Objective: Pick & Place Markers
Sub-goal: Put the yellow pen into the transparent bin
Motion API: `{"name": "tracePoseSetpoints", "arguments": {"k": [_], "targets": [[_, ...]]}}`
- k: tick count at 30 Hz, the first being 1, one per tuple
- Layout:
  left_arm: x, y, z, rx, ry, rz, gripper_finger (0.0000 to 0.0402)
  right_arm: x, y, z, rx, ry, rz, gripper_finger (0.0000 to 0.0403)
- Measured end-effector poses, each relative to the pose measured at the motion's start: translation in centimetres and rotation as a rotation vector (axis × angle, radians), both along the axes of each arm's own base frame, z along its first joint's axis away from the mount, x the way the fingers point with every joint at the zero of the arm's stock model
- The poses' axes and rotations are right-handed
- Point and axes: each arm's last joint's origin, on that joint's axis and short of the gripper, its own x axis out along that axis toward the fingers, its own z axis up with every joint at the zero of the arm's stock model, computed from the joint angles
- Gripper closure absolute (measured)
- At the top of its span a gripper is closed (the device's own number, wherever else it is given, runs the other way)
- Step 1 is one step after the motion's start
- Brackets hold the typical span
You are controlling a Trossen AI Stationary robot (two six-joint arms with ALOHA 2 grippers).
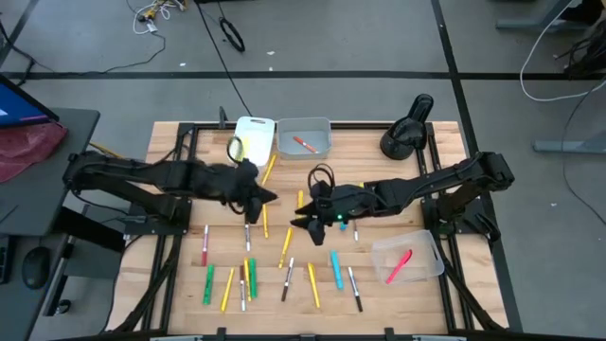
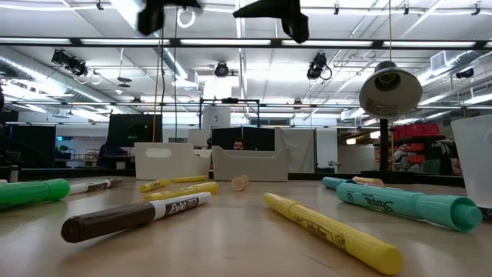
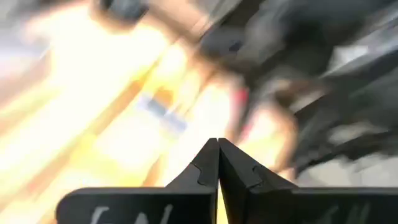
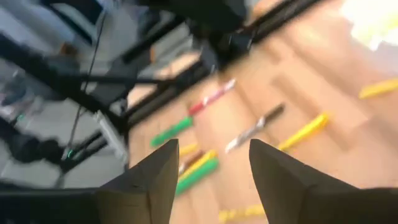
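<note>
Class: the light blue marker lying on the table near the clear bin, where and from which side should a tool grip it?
Grip the light blue marker mid-barrel from straight above, fingers closing across its width: it lies flat, with bare wood on both long sides.

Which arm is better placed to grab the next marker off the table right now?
Probably the right. The right gripper is open above the table's middle, beside a yellow marker. The left gripper is shut with nothing visible between its fingers, so it must open first.

Grey floor surrounds the wooden table, with cables lying across it. Overhead, ceiling ducts and strip lights span an open workshop.
</note>
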Motion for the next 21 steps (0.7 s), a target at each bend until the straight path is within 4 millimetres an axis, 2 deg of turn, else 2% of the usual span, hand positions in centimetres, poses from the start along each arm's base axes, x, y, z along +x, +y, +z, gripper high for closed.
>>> {"name": "tracePoseSetpoints", "arguments": {"k": [3, 5, 8, 12, 17, 21], "targets": [[-0.2, 0.2, -3.5, -0.043, 0.232, 0.137, 0.0384, -0.5, -0.3, -0.2, 0.1, 0.077, 0.021, 0.0211], [0.1, 0.4, -5.5, -0.074, 0.326, 0.247, 0.037, -1.2, -0.4, 0.0, 0.133, 0.114, 0.036, 0.0216], [0.6, 1.0, -8.7, -0.066, 0.437, 0.362, 0.0335, -2.5, -0.2, 0.9, 0.122, 0.136, 0.05, 0.0226], [1.8, 2.8, -11.8, -0.064, 0.572, 0.422, 0.0272, -4.6, -0.4, 2.5, 0.068, 0.146, 0.038, 0.0242], [3.2, 6.0, -14.4, -0.119, 0.633, 0.51, 0.0202, -6.6, -0.9, 4.4, -0.015, 0.095, -0.005, 0.026], [3.6, 8.4, -15.7, -0.121, 0.653, 0.548, 0.0176, -7.6, -1.1, 5.3, -0.035, 0.074, 0.0, 0.0271]]}}
